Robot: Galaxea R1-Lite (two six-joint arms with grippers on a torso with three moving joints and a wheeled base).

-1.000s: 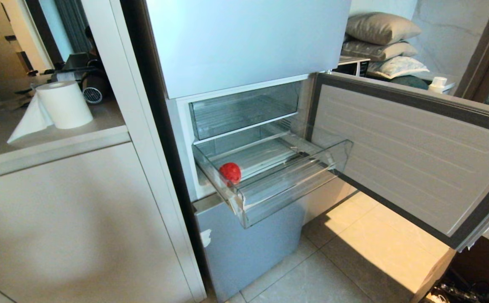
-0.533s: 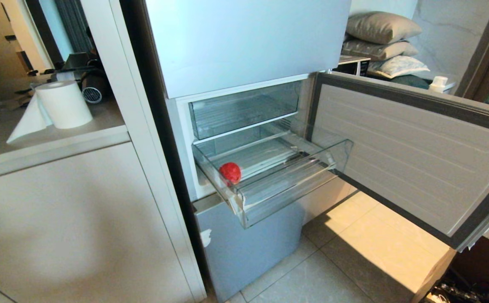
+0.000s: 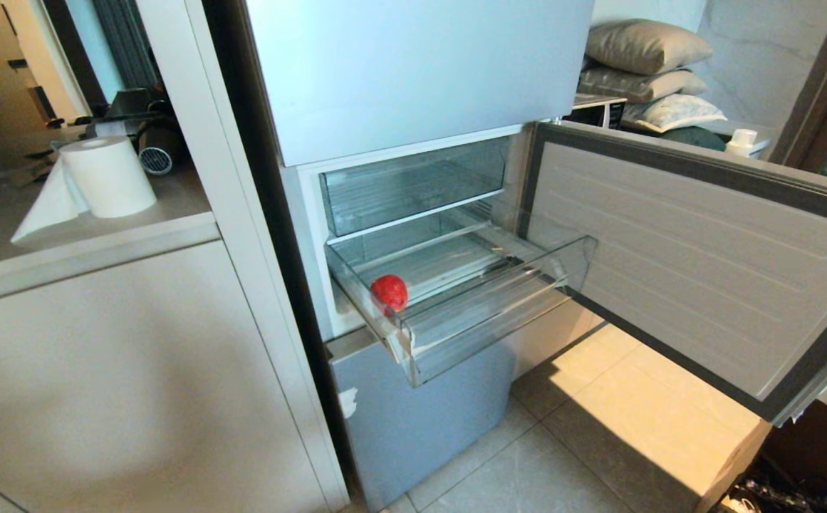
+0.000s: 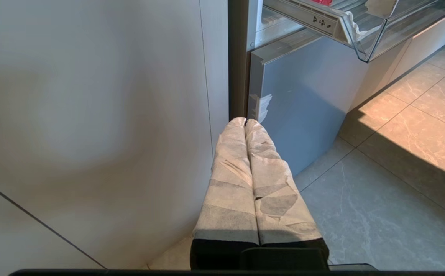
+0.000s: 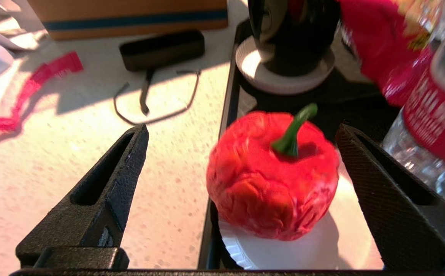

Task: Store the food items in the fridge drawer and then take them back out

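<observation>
Fridge drawer pulled out with 1 red fruit inside; right gripper spread around a second red item off to the side.

Nearest, the left gripper hangs low by the cabinet panel with its 2 wrapped fingers pressed together, holding nothing. In the right wrist view, the right gripper has its 2 black fingers spread wide on either side of a red pepper with a green stem, not touching it; the pepper sits on a white plate on a black tray. In the head view, the red fruit lies at the 9 o'clock end of the clear drawer, near its front lip. Behind it, at 12 o'clock, is the upper drawer. The fridge door stands open at 3 o'clock. A paper roll stands on the counter at 10 o'clock.
</observation>
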